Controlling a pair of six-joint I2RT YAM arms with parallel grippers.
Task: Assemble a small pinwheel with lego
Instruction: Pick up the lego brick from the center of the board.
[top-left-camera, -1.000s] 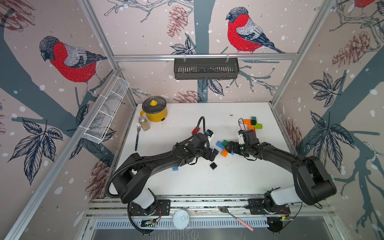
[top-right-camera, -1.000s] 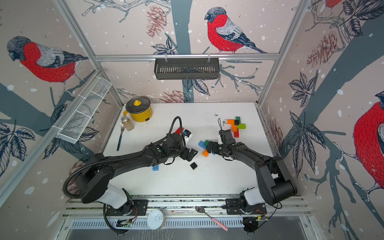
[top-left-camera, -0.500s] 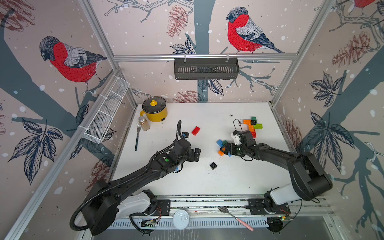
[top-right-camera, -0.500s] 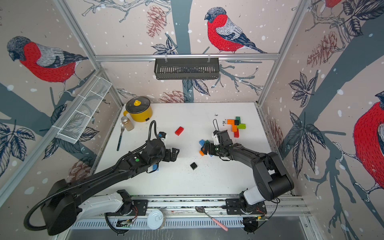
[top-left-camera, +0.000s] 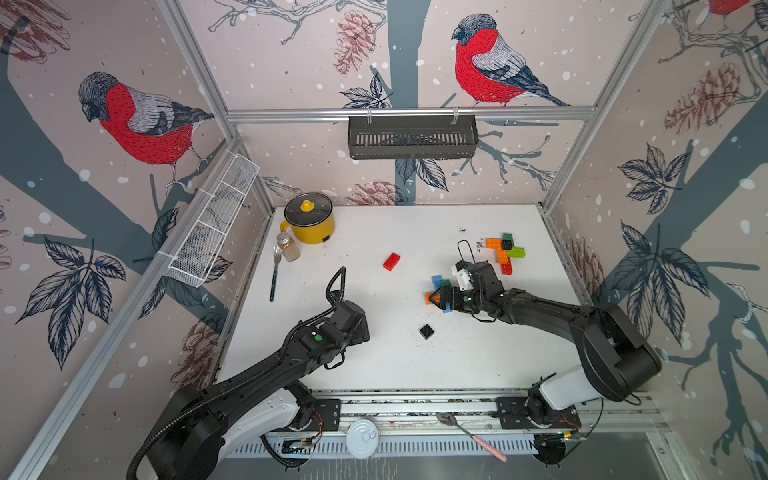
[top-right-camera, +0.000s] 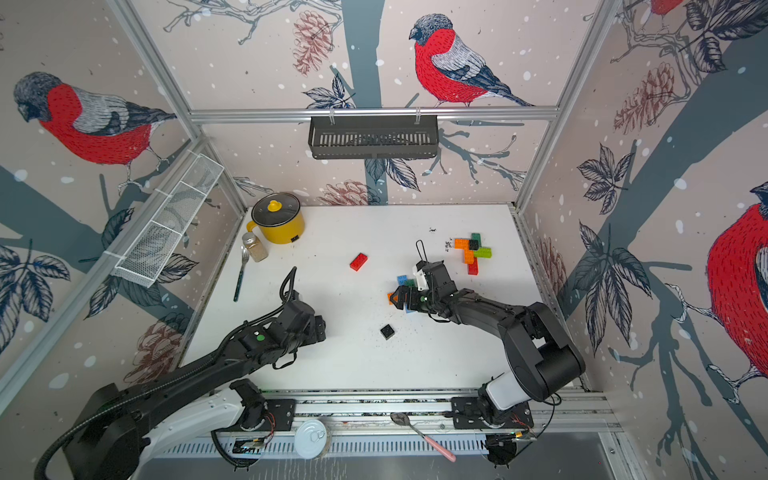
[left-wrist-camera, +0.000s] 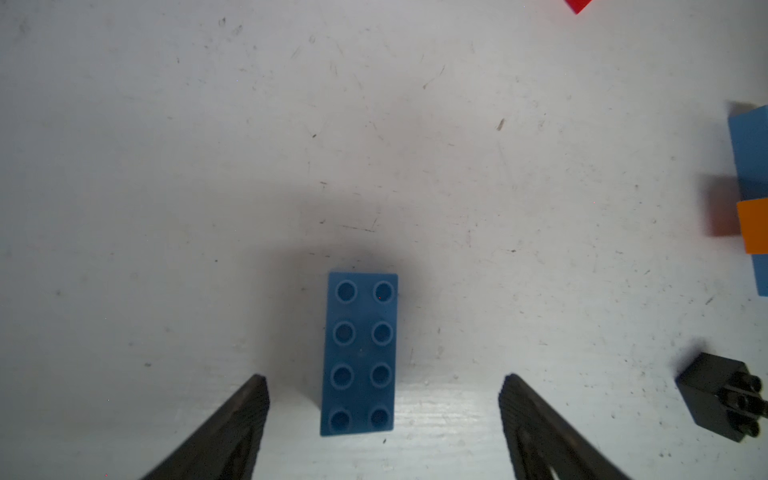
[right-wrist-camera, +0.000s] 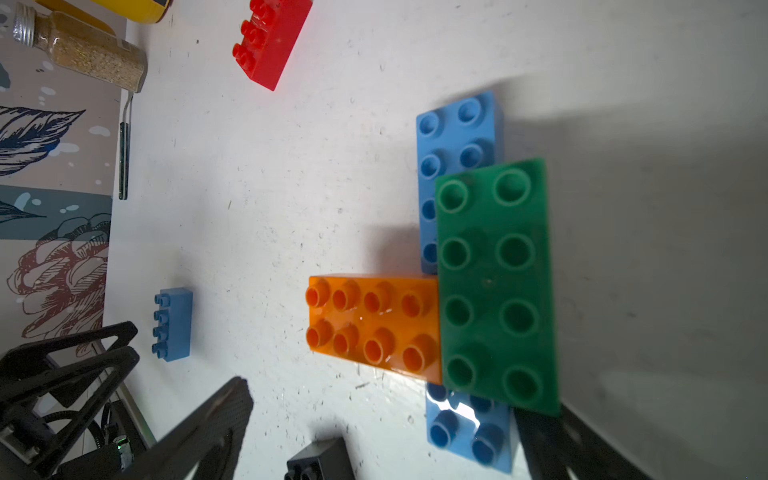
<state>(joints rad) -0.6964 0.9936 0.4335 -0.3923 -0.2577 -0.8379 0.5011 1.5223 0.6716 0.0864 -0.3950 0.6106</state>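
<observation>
Left gripper (left-wrist-camera: 384, 378) spread astride loose blue brick (left-wrist-camera: 359, 353), ungripped. Right gripper (right-wrist-camera: 382, 399) spread, empty, astride half-built pinwheel (right-wrist-camera: 494, 286); black square (left-wrist-camera: 715, 395) unattached.

blue brick (left-wrist-camera: 359, 353), red brick (top-left-camera: 391, 262), yellow pot (top-left-camera: 314, 233), white table (top-left-camera: 395, 368)

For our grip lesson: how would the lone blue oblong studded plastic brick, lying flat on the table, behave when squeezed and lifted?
The blue oblong plastic brick is likely rigid: crisp moulded edges. Lying flat, studs up, it probably won't roll or tip. Its smooth sides might slip.
</observation>
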